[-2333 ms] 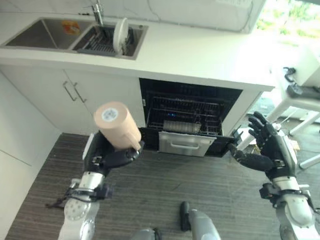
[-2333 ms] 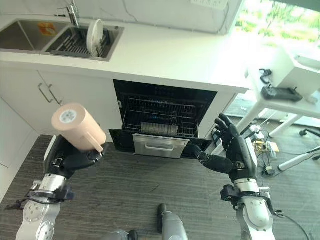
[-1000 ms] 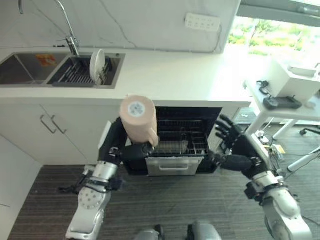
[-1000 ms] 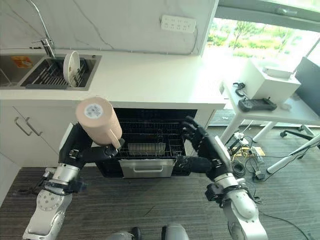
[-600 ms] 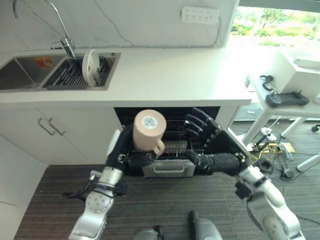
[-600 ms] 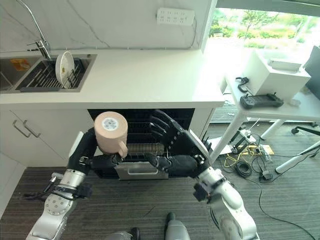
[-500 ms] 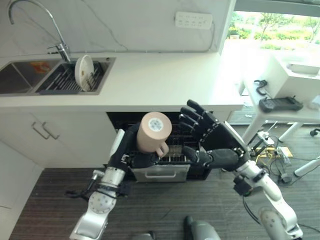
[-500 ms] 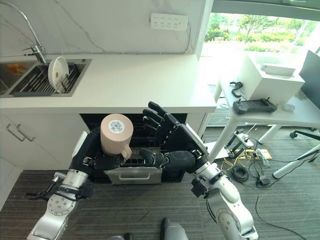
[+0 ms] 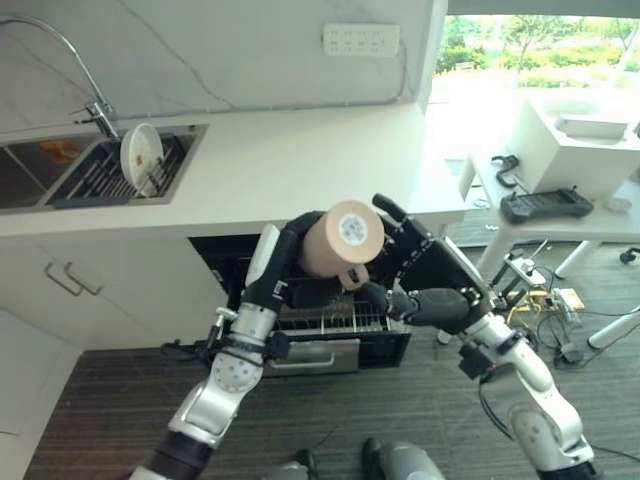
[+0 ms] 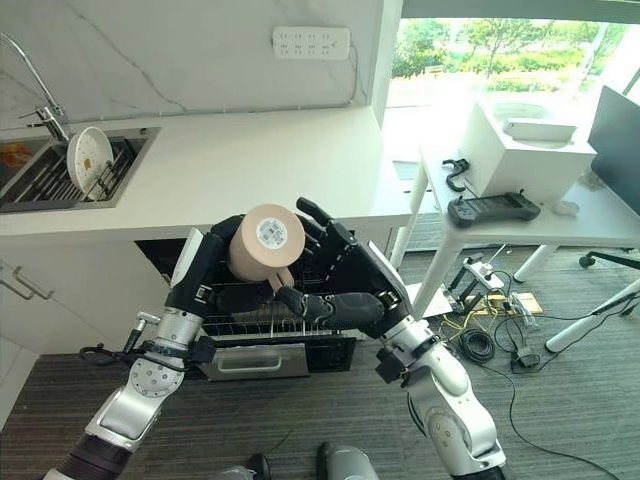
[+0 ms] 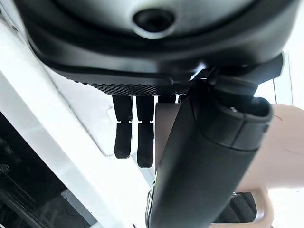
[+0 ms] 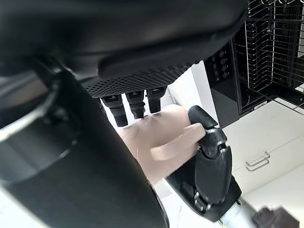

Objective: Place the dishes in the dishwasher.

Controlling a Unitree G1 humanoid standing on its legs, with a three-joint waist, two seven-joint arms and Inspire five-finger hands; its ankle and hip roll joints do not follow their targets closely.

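My left hand (image 9: 285, 268) is curled round the beige ceramic mug (image 9: 340, 238), held above the open black dishwasher's wire rack (image 9: 330, 318). My right hand (image 10: 345, 270) is spread beside it, possibly touching. Next: pass the mug to my right hand.

I'm looking down on a white counter (image 9: 300, 165) running along a pale marbled wall (image 9: 220, 50) with a white socket strip (image 9: 360, 39) set in it. To my left, a steel sink (image 9: 60, 175) under an arched tap (image 9: 70, 60). White cabinet doors (image 9: 110, 290) with bar handles sit below. The floor (image 9: 420, 400) is dark striped planking. To my right, bright daylight pours through a window (image 10: 480, 45) showing greenery, onto a white side table (image 10: 560, 215).
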